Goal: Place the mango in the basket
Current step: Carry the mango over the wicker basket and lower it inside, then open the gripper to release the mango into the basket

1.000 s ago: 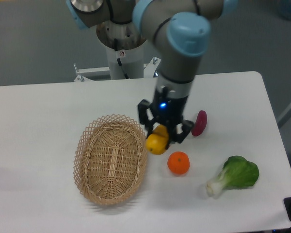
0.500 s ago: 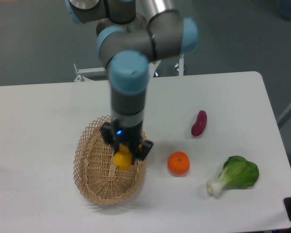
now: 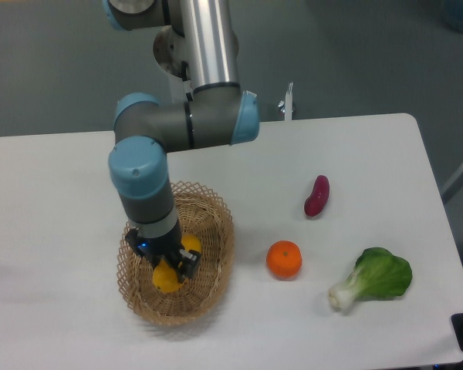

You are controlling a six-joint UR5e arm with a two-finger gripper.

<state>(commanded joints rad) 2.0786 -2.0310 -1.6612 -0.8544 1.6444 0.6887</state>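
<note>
The smooth, firm-looking mango is clamped across its middle by the gripper, inside the basket beneath; it is judged slippery.

Mango showing yellow-orange; basket showing tan wicker with open lattice rim; gripper showing black with a blue light; arm showing grey with pale blue joint caps; orange showing bright orange; eggplant showing purple-red; bok choy showing green leaves, whitish stem; table showing white
</note>
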